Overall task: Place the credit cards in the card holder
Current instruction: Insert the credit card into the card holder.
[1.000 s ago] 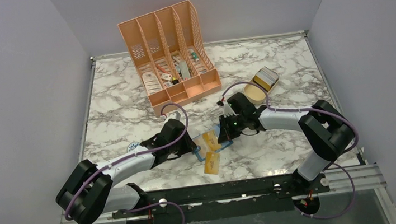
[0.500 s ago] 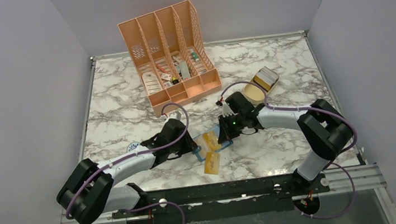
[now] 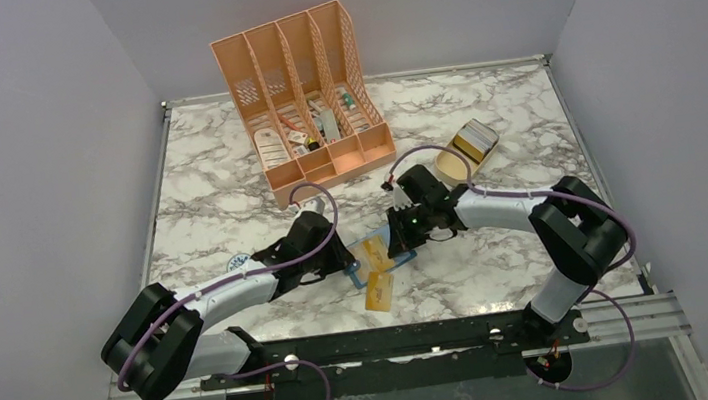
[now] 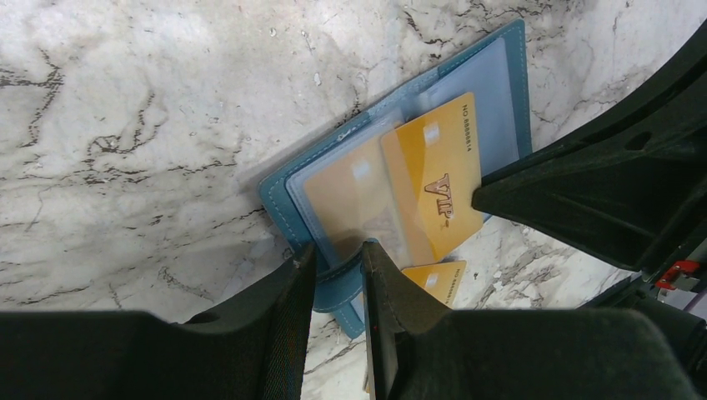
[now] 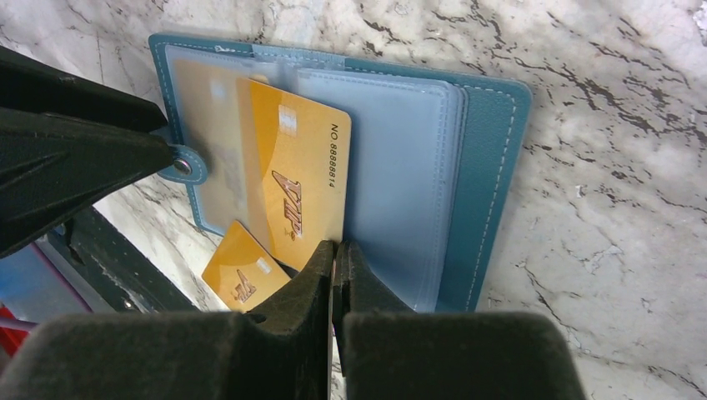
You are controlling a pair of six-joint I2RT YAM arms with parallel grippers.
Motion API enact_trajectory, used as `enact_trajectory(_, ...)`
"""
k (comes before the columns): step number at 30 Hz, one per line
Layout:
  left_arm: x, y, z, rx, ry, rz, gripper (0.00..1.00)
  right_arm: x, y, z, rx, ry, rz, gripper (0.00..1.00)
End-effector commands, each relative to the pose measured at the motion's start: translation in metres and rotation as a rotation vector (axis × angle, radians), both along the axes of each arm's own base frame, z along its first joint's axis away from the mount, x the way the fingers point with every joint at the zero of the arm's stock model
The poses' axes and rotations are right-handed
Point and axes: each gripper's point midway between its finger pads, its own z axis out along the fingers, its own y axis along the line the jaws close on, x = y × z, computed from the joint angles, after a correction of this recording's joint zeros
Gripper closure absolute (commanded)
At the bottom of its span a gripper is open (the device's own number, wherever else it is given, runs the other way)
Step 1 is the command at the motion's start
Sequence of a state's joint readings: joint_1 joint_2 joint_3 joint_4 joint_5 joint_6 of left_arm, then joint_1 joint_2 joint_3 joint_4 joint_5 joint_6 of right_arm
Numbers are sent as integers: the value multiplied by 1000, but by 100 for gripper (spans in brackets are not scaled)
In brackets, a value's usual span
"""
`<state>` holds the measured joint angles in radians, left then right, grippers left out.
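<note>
The teal card holder (image 3: 384, 257) lies open on the marble between both arms. My left gripper (image 4: 338, 254) is shut on its snap tab (image 4: 340, 279), pinning the holder from the left. A gold credit card (image 5: 300, 183) marked VIP sticks partway out of a clear sleeve. Another gold card (image 5: 208, 125) shows dimly under the plastic. A third card (image 5: 244, 271) lies loose on the table at the holder's near edge. My right gripper (image 5: 336, 247) is shut, its tips pressed against the VIP card's outer edge, with nothing seen between them.
A peach desk organizer (image 3: 308, 94) with small items stands at the back. A tan oval tray (image 3: 449, 167) sits right of it with a dark-and-gold stack (image 3: 476, 139) leaning on its rim. A round blue-white disc (image 3: 238, 264) peeks out beside the left arm.
My right gripper has crept a little left toward the holder, staying on the VIP card's edge. The left gripper and holder have not moved.
</note>
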<state>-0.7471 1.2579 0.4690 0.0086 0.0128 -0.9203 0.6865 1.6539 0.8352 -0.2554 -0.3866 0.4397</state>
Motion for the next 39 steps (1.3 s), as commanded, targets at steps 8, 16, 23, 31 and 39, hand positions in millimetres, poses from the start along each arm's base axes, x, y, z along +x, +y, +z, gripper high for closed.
enact_trajectory(8,2,-9,5,-42,-19,-30,71,-10,5,-10,-30,29,40,91)
enact_trajectory(16,3,-7,10,-33,-23,-25,69,-1,11,0,15,-24,21,68)
enact_trajectory(23,5,9,14,47,-21,21,60,3,16,0,31,-43,32,62)
enact_trajectory(31,-2,10,2,21,3,20,59,5,20,2,57,-62,53,60)
enact_trajectory(39,-1,1,0,-22,1,4,59,-2,31,5,137,-54,103,62)
